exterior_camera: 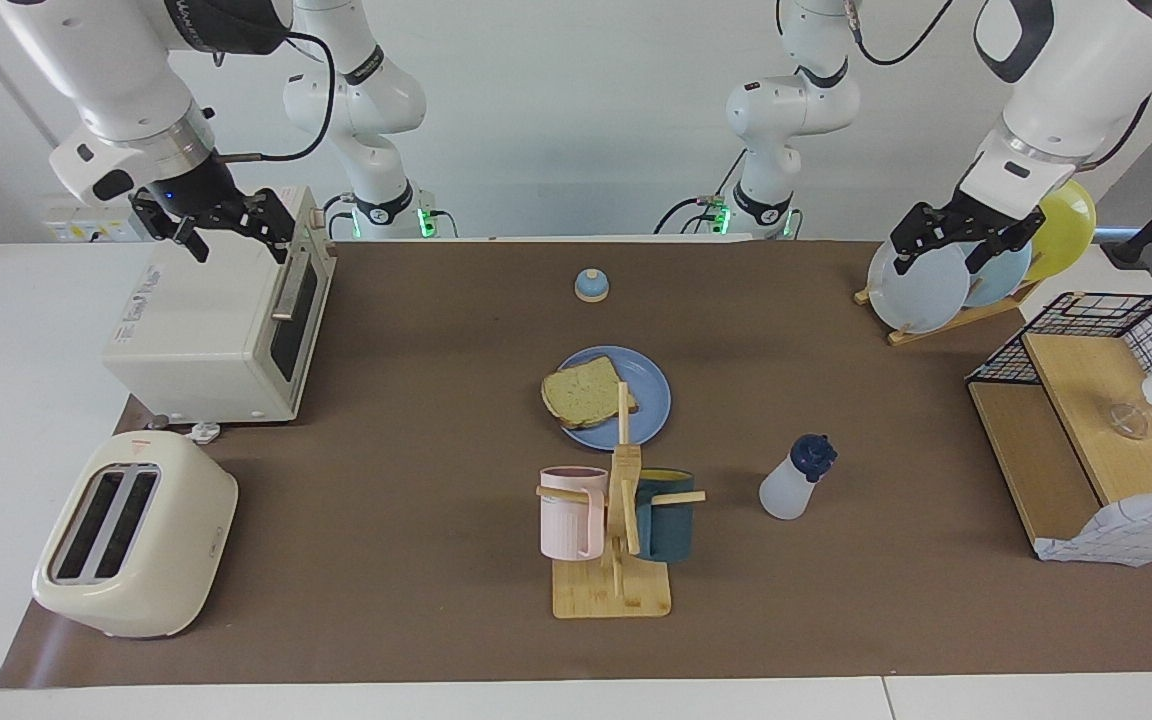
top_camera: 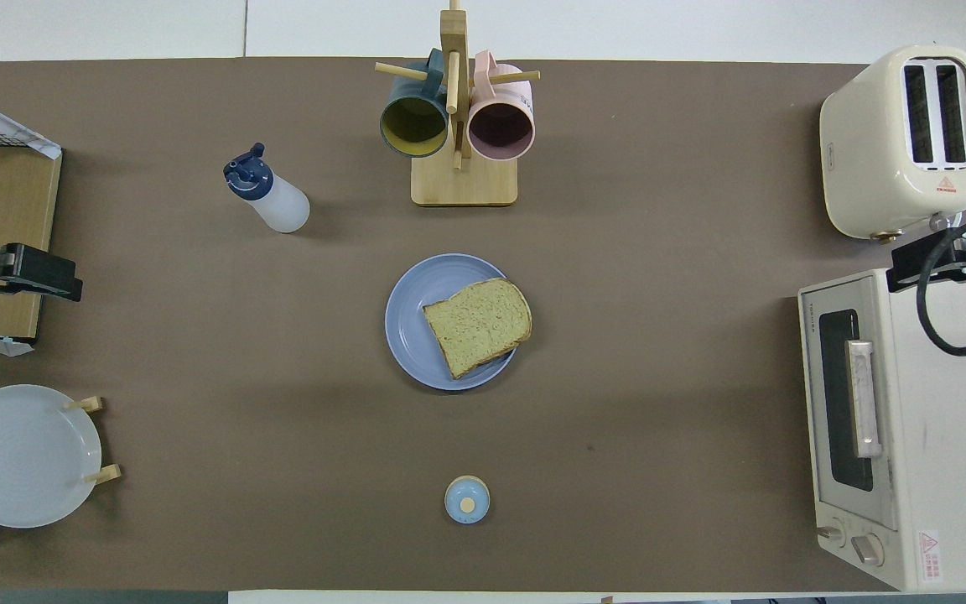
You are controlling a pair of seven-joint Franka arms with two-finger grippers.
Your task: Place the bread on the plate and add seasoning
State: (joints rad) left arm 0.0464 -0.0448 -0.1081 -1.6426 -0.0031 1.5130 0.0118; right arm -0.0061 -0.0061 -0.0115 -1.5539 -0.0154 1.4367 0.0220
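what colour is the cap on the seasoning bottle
Dark navy blue cap, clearest in the overhead view.

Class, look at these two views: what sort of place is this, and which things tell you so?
Probably a robotics lab staged as a kitchen: two robot arms stand at a papered table holding a toaster, a toaster oven and a mug rack.

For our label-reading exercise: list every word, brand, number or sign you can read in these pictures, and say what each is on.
Toaster oven: small dark print by the door's top corner, too small to read.
Toaster oven, corner sticker with red triangle: text unreadable.
Toaster: red triangle warning sign, no legible words.
Nothing else carries readable text.
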